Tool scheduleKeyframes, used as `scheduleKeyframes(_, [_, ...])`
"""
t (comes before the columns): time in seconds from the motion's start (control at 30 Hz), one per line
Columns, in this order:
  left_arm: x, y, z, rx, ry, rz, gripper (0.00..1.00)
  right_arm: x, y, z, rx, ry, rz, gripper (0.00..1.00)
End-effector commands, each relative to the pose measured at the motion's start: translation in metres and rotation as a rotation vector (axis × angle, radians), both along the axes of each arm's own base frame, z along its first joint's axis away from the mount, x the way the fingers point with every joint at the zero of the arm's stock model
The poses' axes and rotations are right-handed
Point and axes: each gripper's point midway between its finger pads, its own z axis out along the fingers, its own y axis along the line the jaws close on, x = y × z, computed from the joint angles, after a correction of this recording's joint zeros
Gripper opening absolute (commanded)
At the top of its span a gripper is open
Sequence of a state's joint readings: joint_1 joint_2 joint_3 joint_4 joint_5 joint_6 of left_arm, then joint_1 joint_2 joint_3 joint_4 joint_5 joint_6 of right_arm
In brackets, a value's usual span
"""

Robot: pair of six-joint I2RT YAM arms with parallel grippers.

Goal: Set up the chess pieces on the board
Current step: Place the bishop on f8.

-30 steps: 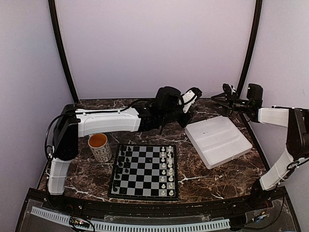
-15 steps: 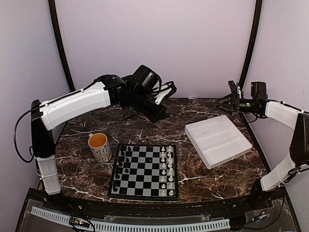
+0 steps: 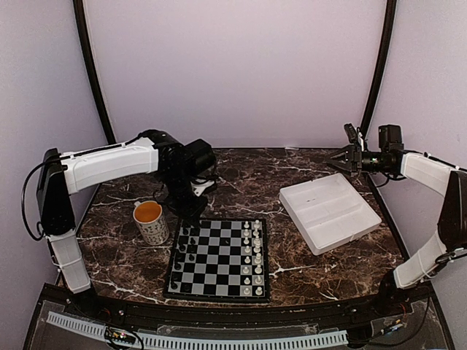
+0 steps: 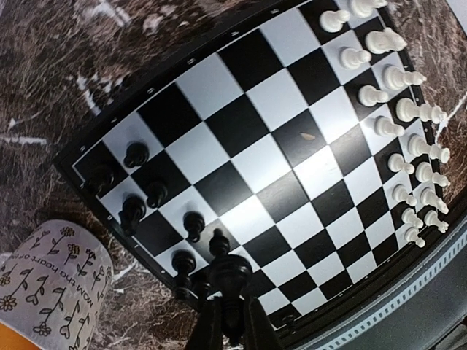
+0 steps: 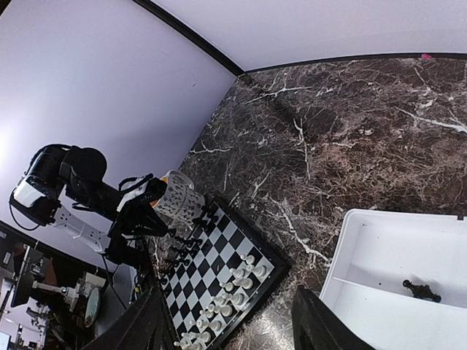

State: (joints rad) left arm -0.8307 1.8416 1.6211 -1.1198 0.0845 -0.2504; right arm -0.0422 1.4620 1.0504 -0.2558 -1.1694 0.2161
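Black chess pieces (image 4: 155, 193) fill only part of their side of the board (image 3: 219, 257); in the left wrist view about seven stand scattered over the two rows nearest the mug (image 3: 151, 221), with several squares in those rows bare; white chess pieces (image 4: 408, 153) stand in two neat rows along the opposite edge, and that side looks complete. The board lies flat on the dark marble surface (image 3: 306, 281), just ahead of the arm bases and left of centre; the mug stands just beside its far left corner. The left tool (image 4: 230, 321) is pinched narrow on a single black figure (image 4: 232, 273), held upright above the black rows near that corner; it is not yet set down. A white tray (image 3: 328, 215) lies to the right of the board, apart from it; the right wrist view shows a stray black figure (image 5: 422, 290) lying on its side in one compartment; whether others are hidden there, I cannot tell. The right tool (image 5: 232, 324) hangs wide and empty near the tray's far corner. By my judgement the task is well past half done; what remains is to place the carried figure, fetch whatever the tray holds, and fill the bare black squares.
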Motion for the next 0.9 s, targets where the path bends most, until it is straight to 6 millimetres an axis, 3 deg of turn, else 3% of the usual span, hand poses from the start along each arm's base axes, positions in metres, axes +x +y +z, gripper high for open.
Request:
scheduleKeyframes(0.0, [-0.011,0.023,0.007,0.017,0.093,0.087,0.07,-0.001,0.0,0.007,-0.009,-0.053,0.009,0.61])
scheduleKeyframes(0.4, [-0.014,0.048,-0.022,0.125,0.207,0.11,0.09,-0.006,0.0,0.009,-0.022,-0.075,0.011,0.61])
scheduleKeyframes(0.87, [-0.005,0.057,-0.048,0.168,0.233,0.161,0.12,-0.008,0.0,0.009,-0.022,-0.075,0.01,0.61])
